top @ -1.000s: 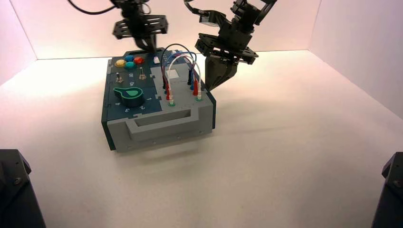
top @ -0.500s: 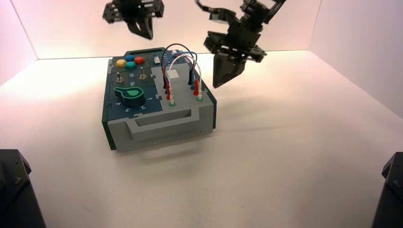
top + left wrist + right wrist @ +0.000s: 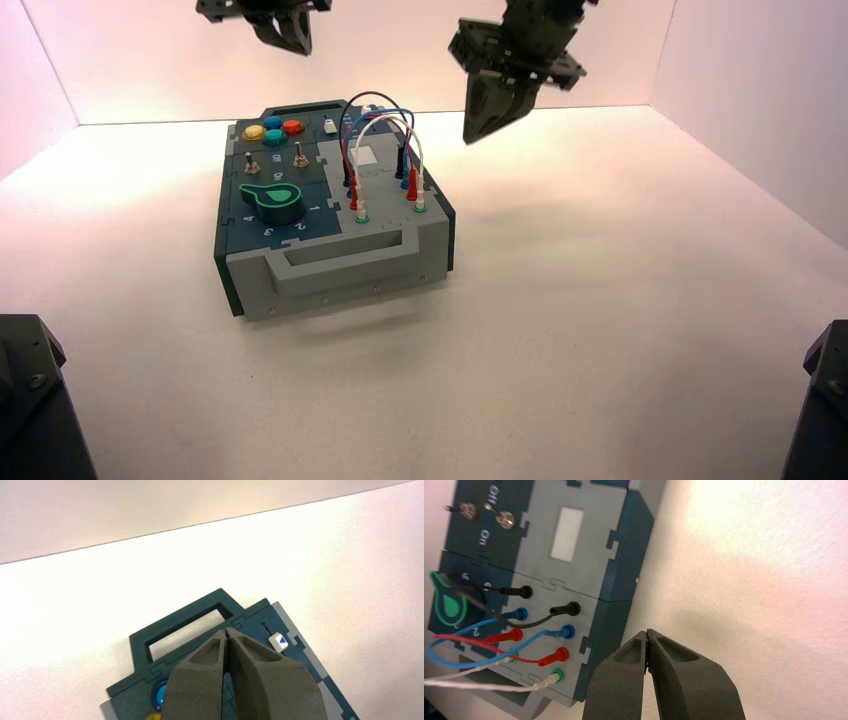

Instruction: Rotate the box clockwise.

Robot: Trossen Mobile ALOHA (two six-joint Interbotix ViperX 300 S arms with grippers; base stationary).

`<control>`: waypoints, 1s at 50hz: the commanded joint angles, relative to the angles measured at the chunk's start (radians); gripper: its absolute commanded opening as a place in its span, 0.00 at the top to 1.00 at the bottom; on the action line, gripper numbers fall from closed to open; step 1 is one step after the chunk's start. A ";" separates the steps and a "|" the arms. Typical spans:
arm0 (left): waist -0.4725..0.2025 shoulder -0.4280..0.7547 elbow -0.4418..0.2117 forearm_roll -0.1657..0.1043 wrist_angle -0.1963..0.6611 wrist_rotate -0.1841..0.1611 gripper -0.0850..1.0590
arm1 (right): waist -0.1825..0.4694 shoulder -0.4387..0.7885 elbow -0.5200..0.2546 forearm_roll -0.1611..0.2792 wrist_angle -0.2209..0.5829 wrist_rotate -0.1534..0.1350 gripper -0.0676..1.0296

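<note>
Box of dark-teal and grey panels, large, flat and rectangular, sits on the pale surface left of centre in the high view, with its grey end handle facing the camera and its dark-teal end handle at the far end. Its left side carries 4 round buttons, yellow, blue, red and teal, at the far end, then 2 metal toggle switches and, nearer, a green-topped round knob. Looped black, blue, red and white wires rise from the grey right side

Both arms hold their hands raised, apart from the box: the left robot hand, black and angular, is over the far end, fully closed with nothing gripped; the right robot hand, likewise black and angular, is off the box's right side, also closed and holding nothing
</note>
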State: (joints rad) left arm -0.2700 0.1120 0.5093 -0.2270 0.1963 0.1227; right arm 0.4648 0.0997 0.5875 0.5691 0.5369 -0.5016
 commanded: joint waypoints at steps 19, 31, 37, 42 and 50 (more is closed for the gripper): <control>0.098 -0.175 0.138 0.006 -0.054 0.006 0.95 | -0.169 -0.193 0.054 -0.006 -0.015 -0.003 0.96; 0.123 -0.296 0.273 0.006 -0.127 0.006 0.95 | -0.268 -0.275 0.107 -0.058 -0.075 -0.006 0.96; 0.123 -0.367 0.336 0.006 -0.163 0.006 0.95 | -0.304 -0.304 0.146 -0.075 -0.120 -0.006 0.96; 0.123 -0.400 0.374 0.005 -0.178 0.005 0.95 | -0.319 -0.321 0.169 -0.075 -0.170 -0.006 0.96; 0.140 -0.397 0.434 -0.002 -0.227 -0.003 0.95 | -0.339 -0.359 0.224 -0.075 -0.282 0.000 0.96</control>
State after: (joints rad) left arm -0.1488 -0.2730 0.9403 -0.2240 0.0015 0.1227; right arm 0.1427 -0.2194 0.8053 0.4924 0.3037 -0.5047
